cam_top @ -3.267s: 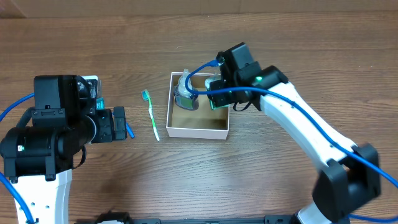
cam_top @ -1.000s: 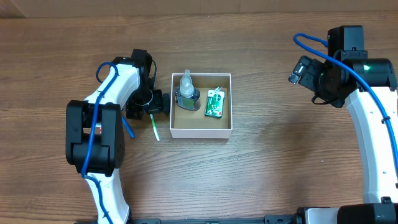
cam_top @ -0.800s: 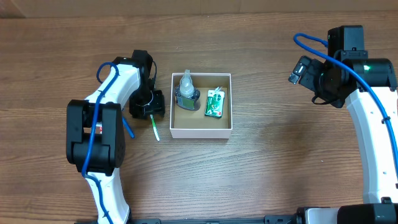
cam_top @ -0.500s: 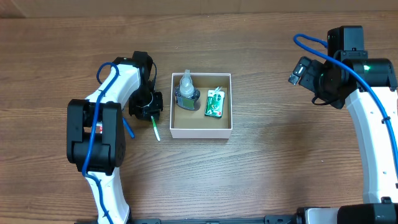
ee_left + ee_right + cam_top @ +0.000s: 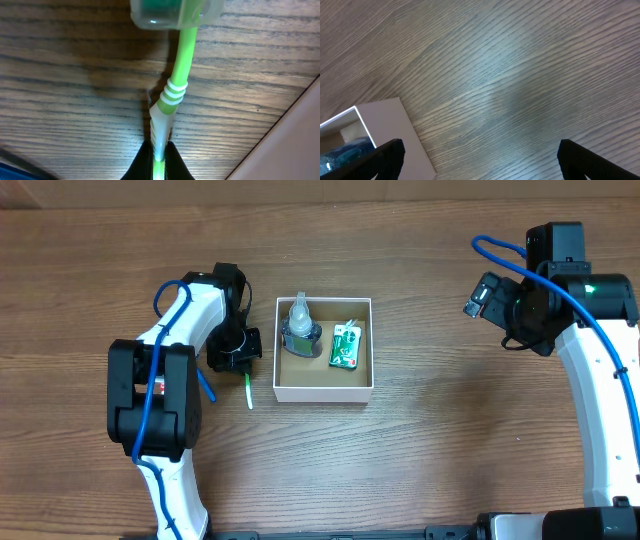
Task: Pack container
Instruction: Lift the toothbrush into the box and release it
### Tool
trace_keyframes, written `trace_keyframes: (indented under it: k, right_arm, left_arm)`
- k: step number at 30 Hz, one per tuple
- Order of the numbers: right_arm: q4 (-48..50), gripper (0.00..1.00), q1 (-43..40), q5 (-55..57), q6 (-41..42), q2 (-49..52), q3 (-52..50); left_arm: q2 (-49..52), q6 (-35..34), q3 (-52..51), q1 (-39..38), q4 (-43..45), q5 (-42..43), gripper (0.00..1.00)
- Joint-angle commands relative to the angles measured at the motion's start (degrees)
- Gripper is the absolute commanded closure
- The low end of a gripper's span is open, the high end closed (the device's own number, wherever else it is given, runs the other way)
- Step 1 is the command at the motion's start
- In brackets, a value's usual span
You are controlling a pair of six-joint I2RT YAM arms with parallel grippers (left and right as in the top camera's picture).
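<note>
One box (image 5: 323, 391) at table centre: square, shallow, open top, white cardboard walls and rim, plain brown inside. Two items in it: one clear plastic bottle (image 5: 300, 330) with a tapered neck and bluish contents on the left side, one flat green packet (image 5: 346, 346) on the right, lying apart from each other. One toothbrush (image 5: 176, 90), just left of the box on the outside: smooth bright-green plastic stem, three white rings, a ribbed translucent grip section, and a clear rounded cap over the head. Left gripper (image 5: 159, 162) is pinched narrow on the grip section, black fingers (image 5: 141, 167) pressed against both sides; the white box wall shows in the corner of the left wrist view. Can't tell if the brush is touching the table (image 5: 420, 460), which is brown wood grain with a matte finish. Right gripper (image 5: 479, 147) is well to the right of the box, spread wide with nothing between its fingers. One blue cable per arm.
</note>
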Motion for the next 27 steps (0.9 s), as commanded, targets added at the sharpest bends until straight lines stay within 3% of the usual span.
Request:
trace_keyframes:
  k: [1, 9, 15, 20, 23, 27]
  right_arm:
    - [-0.2, 0.0, -0.1, -0.3, -0.4, -0.1, -0.1]
    - [-0.8, 0.0, -0.1, -0.3, -0.4, -0.1, -0.1]
    - [-0.9, 0.0, -0.1, -0.2, -0.4, -0.1, -0.1]
    - [-0.9, 0.0, -0.1, 1.6, 0.0, -0.1, -0.1]
    - [-1.0, 0.0, -1.2, 5.9, 5.1, -0.1, -0.1]
    - [-1.2, 0.0, -3.8, 5.8, 6.3, -0.1, -0.1]
  left_arm:
    - [0.0, -0.7, 1.6, -0.2, -1.6, -0.6, 0.96]
    - [-10.1, 0.0, 7.6, -0.5, -2.0, -0.4, 0.96]
    - [-21.6, 6.1, 12.2, -5.6, 0.0, -3.4, 0.96]
    - [-27.8, 16.5, 12.2, -15.1, 5.3, -5.2, 0.96]
    - [-27.2, 26.6, 12.2, -21.5, 6.2, -5.4, 0.96]
    - [-24.2, 34.1, 11.2, -26.1, 5.8, -8.5, 0.96]
